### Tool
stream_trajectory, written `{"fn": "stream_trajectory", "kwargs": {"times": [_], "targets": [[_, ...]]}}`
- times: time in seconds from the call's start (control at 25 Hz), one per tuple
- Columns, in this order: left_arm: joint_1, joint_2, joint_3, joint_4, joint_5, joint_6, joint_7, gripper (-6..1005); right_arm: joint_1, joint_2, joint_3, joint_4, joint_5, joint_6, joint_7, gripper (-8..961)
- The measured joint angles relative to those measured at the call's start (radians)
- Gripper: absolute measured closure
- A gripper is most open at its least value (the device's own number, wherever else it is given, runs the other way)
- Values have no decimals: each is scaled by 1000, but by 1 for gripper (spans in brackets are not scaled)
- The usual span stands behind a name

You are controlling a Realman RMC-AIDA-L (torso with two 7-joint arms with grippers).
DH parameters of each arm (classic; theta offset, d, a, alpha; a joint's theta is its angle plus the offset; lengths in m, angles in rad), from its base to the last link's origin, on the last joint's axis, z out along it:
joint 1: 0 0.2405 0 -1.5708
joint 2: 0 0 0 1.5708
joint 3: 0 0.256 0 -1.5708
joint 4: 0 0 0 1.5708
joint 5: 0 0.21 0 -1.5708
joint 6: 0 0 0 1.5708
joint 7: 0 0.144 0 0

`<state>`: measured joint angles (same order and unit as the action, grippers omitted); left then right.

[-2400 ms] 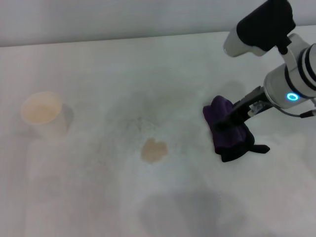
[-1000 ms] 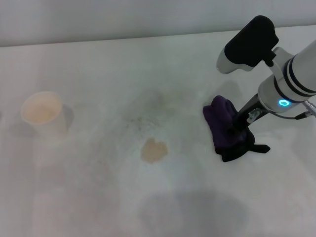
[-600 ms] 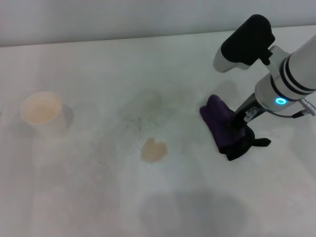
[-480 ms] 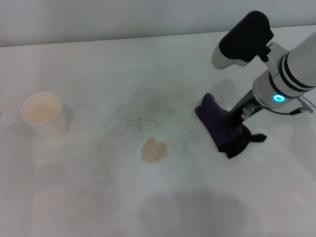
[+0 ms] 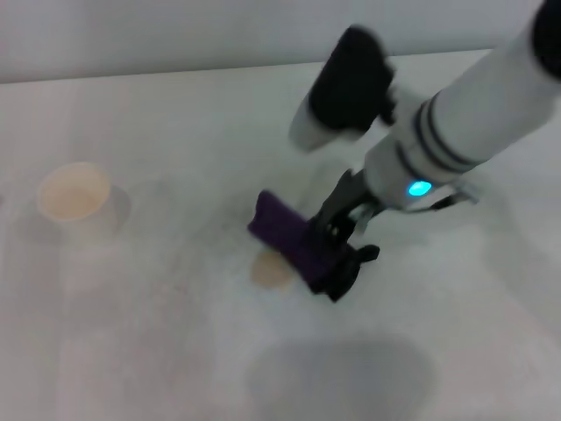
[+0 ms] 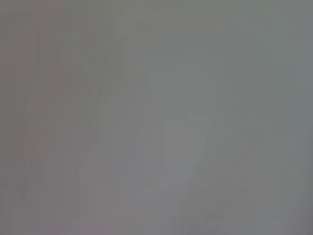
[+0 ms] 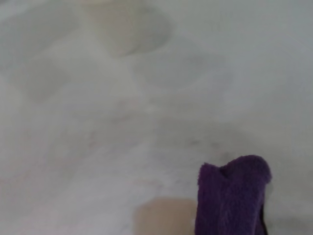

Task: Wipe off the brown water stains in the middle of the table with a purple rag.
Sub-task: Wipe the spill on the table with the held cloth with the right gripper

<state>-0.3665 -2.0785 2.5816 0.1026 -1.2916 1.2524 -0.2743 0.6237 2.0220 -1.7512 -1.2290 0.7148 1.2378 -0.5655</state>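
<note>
Locate the right pincer (image 5: 337,241) near the middle of the tabletop (image 5: 175,132); the right arm reaches in from the far right side. The pincer is clamped on the purple rag (image 5: 294,241), and your head view shows dark fingers pressed into the cloth from above.

Note the rag's position: it slants across the tabletop, its purple end pointing toward the robot's left and its black edge and tail toward the right, beneath the pincer. The purple end overlaps the right edge of the brown water stains (image 5: 270,270). The rest of the tan blotch shows just to the left of and below the cloth in the head view. You cannot tell whether the cloth is pressed flat on the surface or held slightly above it.

Confirm this in the right wrist view: the purple rag (image 7: 232,198) sits directly beside the stain (image 7: 164,215), touching its edge.

A pale cup (image 5: 74,200) with a tan inside stands upright well to the left, apart from the stain.

The left pincer does not appear in any view; the left wrist view shows only a uniform grey field.
</note>
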Motion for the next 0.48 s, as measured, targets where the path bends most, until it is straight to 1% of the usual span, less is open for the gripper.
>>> {"fn": "stream_trajectory", "kwargs": {"times": [0.16,0.28,0.32,0.48], "targets": [[0,0,0,1,0,-1,-1,109,40,5,-135,63,9,-80,2,864],[-6,0,0,3,0,-1,-1,109,63,6,-204,114,44,-140,2,863],[-9,-1,0,4,0,-1,-1,109,63,6,-204,114,44,-140,2,863],[-13,-1,0,7,0,-6,-1,109,97,6,-224,198,135,-188,-15,866]]}}
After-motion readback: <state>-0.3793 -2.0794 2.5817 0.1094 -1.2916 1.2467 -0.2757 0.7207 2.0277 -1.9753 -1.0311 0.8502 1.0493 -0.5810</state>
